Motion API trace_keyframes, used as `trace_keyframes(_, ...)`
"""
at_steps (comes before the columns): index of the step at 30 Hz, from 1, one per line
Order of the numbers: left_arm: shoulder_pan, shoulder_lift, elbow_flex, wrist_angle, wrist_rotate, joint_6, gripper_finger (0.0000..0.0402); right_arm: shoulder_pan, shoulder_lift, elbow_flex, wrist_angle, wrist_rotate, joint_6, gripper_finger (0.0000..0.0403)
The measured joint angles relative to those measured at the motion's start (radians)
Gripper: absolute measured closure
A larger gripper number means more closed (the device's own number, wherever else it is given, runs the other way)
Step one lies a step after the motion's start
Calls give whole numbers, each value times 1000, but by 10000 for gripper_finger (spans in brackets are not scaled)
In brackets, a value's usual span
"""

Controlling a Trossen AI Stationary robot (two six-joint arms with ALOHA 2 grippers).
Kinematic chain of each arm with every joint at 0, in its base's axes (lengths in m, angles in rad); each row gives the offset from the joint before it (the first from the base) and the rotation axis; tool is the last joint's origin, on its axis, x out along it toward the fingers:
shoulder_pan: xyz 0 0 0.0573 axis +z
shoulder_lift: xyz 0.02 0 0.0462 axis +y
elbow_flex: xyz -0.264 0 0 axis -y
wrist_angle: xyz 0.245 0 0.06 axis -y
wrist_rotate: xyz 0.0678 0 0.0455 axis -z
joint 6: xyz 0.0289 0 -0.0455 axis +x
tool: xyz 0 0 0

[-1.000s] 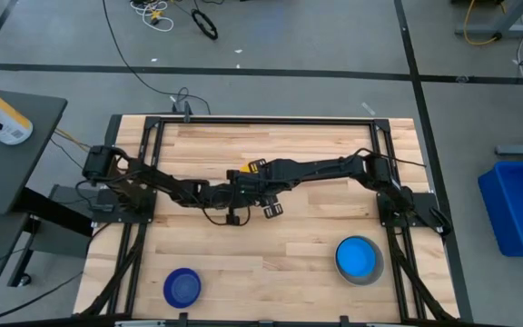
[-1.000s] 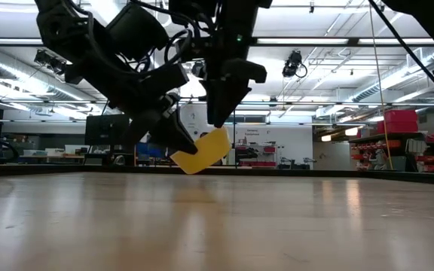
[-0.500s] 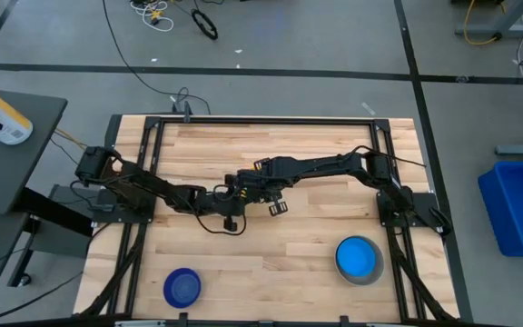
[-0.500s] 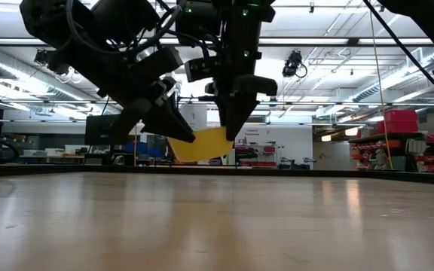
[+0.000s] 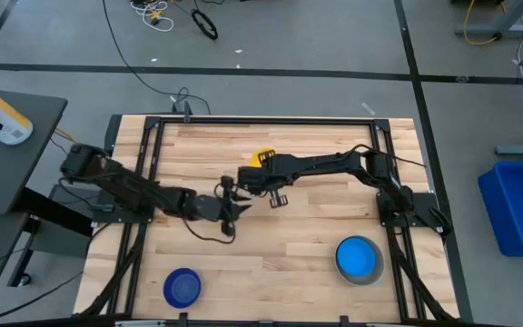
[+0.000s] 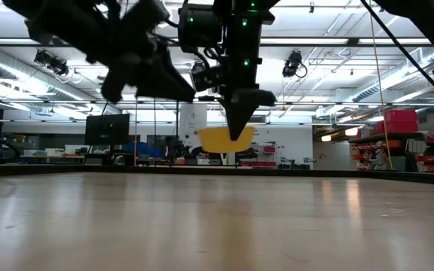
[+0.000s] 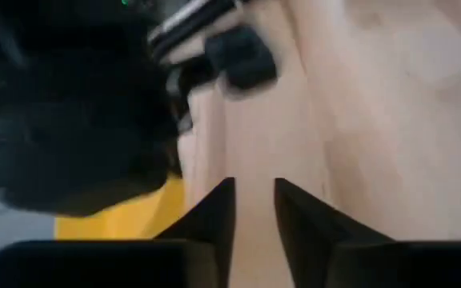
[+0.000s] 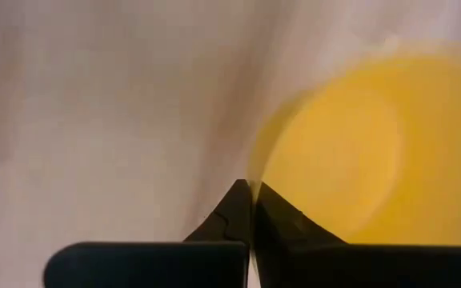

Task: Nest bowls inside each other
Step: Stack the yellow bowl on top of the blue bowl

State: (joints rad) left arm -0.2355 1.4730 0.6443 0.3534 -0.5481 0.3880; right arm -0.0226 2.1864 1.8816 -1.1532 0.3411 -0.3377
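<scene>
- The table (image 5: 307, 254) is a rectangle of pale wood planks with a smooth, slightly glossy top, framed by black metal rails.
- The right arm (image 5: 334, 166), dark and jointed, reaches from the right side toward the middle of the table.
- The left arm (image 5: 143, 193), equally dark, stretches from the left side toward the table's centre.
- The grey bowl (image 5: 361, 262) sits near the front right corner; a round light blue bowl (image 5: 357, 256) is nested inside it, its smooth plastic filling most of the grey rim.
- The dark blue bowl (image 5: 182, 288) rests alone at the front left, round and shallow.
- The yellow bowl (image 5: 263, 157) is round, smooth plastic; in the low view it hangs above the table, rim uppermost.
- The right gripper (image 6: 238, 135) pinches the yellow bowl's rim, its tapered black fingers closed together on the thin wall.
- The left gripper (image 5: 236, 205) is just beside the right one, apart from the yellow bowl; its two pointed fingers (image 7: 214, 216) stand a narrow gap apart with nothing between them.
</scene>
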Motion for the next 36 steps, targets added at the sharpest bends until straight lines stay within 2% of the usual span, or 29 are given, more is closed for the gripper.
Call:
trace_keyframes(5, -61, -149, -13, -98, -103, 40, 243, -4, -21, 0, 13, -26, 18, 401)
trace_keyframes(9, -98, -309, -60, -204, -199, 21, 217, -6, -46, 0, 16, -24, 18, 401)
trace_keyframes(12, -104, -442, -106, -312, -251, -43, 210, -6, -66, 0, 16, -30, 21, 402)
trace_keyframes(16, -104, -618, -190, -344, -242, -120, 209, -5, -104, 0, 15, -52, 34, 402)
trace_keyframes(20, -104, -752, -268, -343, -235, -128, 214, -4, -160, 0, -13, -17, 68, 402)
trace_keyframes(25, -104, -833, -324, -345, -234, -155, 218, -22, -241, 0, -93, 0, 127, 402)
trace_keyframes(28, -104, -848, -351, -345, -239, -177, 218, -26, -302, -50, -155, 19, 190, 403)
trace_keyframes(34, -101, -831, -357, -360, -248, -216, 218, 20, -497, -283, -259, 14, 410, 403)
trace_keyframes(36, -101, -831, -357, -360, -249, -216, 218, 65, -580, -373, -274, -25, 514, 403)
